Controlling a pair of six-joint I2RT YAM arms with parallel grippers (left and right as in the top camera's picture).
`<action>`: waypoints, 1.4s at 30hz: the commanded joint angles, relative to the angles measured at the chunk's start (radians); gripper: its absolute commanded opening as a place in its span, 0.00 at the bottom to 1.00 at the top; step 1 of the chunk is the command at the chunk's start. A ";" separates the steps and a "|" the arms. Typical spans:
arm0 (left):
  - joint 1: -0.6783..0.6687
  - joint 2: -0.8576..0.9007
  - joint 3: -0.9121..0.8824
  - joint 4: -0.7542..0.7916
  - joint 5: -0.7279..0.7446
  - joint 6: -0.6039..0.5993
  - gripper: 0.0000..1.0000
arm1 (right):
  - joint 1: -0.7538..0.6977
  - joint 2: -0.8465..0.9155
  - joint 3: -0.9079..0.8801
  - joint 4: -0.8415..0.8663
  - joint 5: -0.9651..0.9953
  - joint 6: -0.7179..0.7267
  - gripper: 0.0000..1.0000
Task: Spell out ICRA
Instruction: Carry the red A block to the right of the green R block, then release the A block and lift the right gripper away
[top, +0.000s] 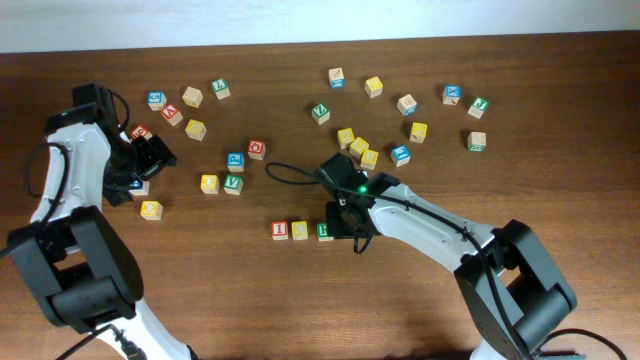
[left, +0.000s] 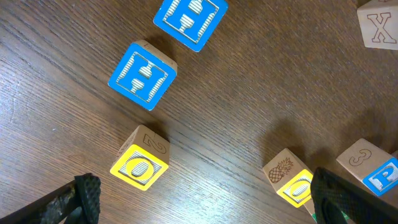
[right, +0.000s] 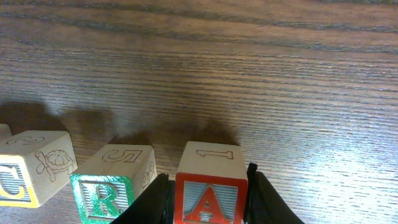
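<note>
One A cube within right pincer

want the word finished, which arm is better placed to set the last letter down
Right: the right tool straddles the A cube beside the R cube; the left tool sits open over stray cubes.

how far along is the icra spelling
Done: I, C and R stand in a row. In hand: A sits next to R between the fingers of the right tool; grip or release is unclear. Remaining: let go of A and back away.
</note>
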 joint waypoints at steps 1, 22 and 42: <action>0.008 -0.014 0.003 -0.001 0.000 -0.010 0.99 | 0.006 0.012 -0.005 0.000 -0.005 0.008 0.29; 0.008 -0.014 0.003 0.000 0.000 -0.010 0.99 | -0.294 -0.010 0.585 -0.678 0.137 -0.190 0.55; -0.006 -0.130 0.045 -0.087 0.340 0.171 0.98 | -0.477 -0.006 0.350 -0.511 0.110 -0.262 0.98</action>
